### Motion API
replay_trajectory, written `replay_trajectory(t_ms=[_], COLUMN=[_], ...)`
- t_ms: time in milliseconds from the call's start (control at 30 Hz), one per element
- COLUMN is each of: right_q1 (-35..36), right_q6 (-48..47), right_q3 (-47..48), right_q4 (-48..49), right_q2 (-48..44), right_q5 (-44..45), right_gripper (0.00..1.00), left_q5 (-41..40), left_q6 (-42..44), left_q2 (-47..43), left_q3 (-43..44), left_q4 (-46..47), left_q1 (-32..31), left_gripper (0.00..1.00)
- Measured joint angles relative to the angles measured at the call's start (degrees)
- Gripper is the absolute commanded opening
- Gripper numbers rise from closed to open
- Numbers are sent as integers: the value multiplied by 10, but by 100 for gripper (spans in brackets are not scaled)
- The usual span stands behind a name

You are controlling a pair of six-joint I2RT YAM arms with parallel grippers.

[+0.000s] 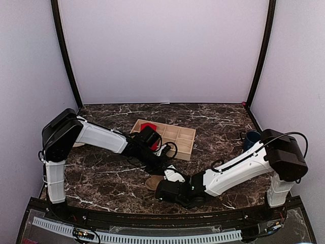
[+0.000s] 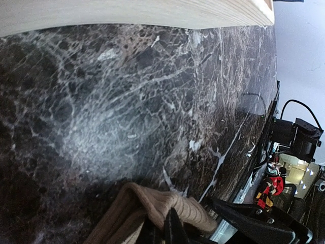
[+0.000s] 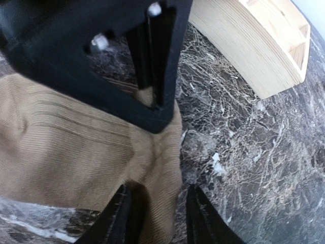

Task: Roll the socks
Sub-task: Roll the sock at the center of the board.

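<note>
On dark marble (image 1: 218, 119), left fingers (image 3: 162, 51) pinch the tan sock (image 3: 66, 147); right fingers (image 3: 127, 216) stand apart.

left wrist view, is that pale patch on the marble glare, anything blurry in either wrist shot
left wrist view: yes, milky glare on the marble table, wooden tray edge soft; right wrist view: tan sock ribbing sharp, left gripper up close blurred

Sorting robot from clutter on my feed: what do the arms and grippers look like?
The left arm and right arm match: white shells, black joints, looping black cables. The left gripper and right gripper are black with slim fingers; two silver screw heads show on the left.
</note>
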Motion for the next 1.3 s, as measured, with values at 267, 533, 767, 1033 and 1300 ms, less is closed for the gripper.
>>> replay_trajectory(t_ms=[267,533,767,1033,1300], right_q1=[7,22,24,25,25], right_q6=[45,121,206,321,423], right_q3=[-28,-88,-148,-204,-276], right_q4=[6,25,85,170,301], right_q2=[-66,-150,-207,-209,-209], right_q5=[-38,-63,-75,-71,-51], right_gripper=[47,49,49,49,49], left_q5=[26,59,85,124,144], left_q6=[8,11,23,21,15], left_q2=[8,16,27,37,38], left_q3=[-26,-57,-68,-104,-127], left_q4=[72,150,192,262,311], left_q1=[4,9,14,23,27], left_gripper=[0,0,0,0,0])
